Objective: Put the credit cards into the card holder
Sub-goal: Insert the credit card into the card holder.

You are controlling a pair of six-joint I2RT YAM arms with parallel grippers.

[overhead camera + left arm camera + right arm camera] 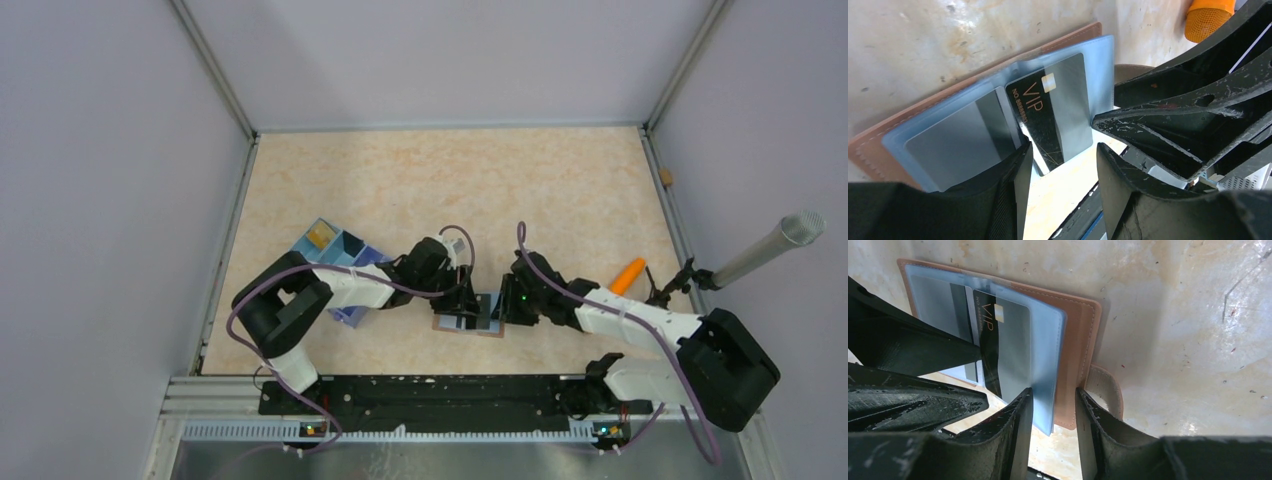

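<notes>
The brown card holder (470, 324) lies open near the front edge, between my two grippers. Its tan cover (878, 150) carries a clear blue sleeve (1098, 65). A dark grey credit card (1053, 110) with gold VIP lettering sits in that sleeve, also seen in the right wrist view (998, 335). My left gripper (1060, 165) is open over the sleeve's near edge, with nothing between its fingers. My right gripper (1053, 410) is open astride the sleeve's edge (1048, 365) and the cover's edge (1080, 335). In the top view the left gripper (468, 298) and right gripper (507, 303) nearly meet.
A blue box with divided compartments (335, 255) stands left of the card holder, beside the left arm. An orange carrot-shaped object (627, 275) lies to the right, also seen in the left wrist view (1208, 15). A microphone (765, 250) juts in from the right wall.
</notes>
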